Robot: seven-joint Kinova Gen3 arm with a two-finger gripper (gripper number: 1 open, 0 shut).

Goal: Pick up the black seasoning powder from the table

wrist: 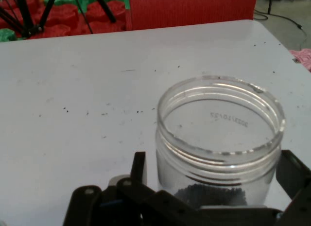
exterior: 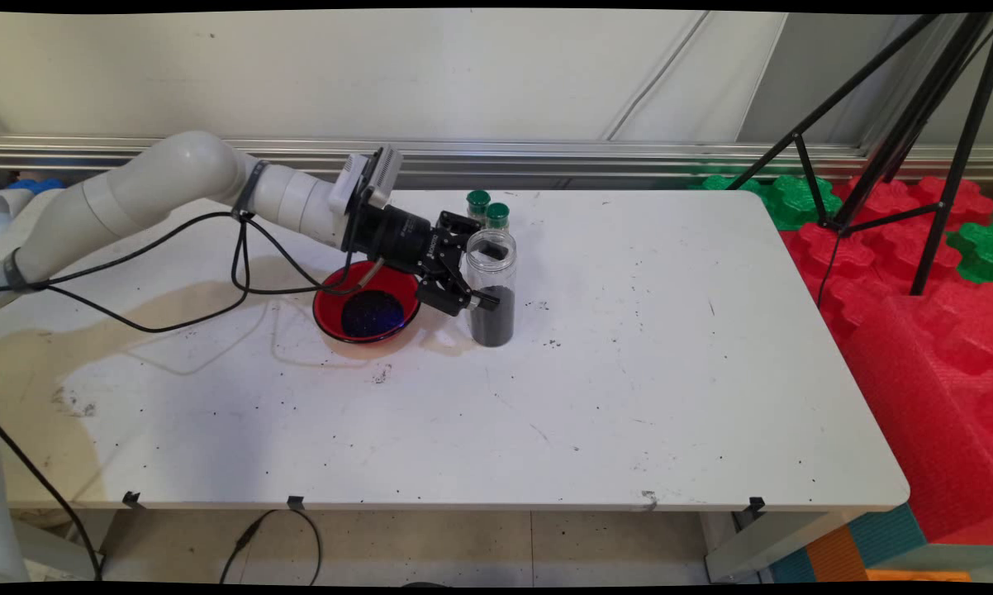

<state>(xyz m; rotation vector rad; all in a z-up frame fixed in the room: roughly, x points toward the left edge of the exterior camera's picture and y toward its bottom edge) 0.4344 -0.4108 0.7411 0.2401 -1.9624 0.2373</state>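
A clear plastic jar (exterior: 491, 285) without a lid stands upright on the white table (exterior: 629, 372), about half full of black grains. My gripper (exterior: 474, 266) reaches in from the left, open, with one finger on each side of the jar. In the hand view the jar (wrist: 221, 138) stands between the fingertips (wrist: 139, 166); a narrow gap shows at the left finger, and the right finger lies close against the wall. Just left of the jar, under my wrist, sits a red bowl (exterior: 331, 318) holding dark grains.
Two small green-capped bottles (exterior: 488, 208) stand right behind the jar. Loose black grains are scattered on the table around it. A black tripod (exterior: 901, 140) and red and green foam blocks (exterior: 918, 273) are off the table's right side. Black cables (exterior: 240, 264) hang from the arm.
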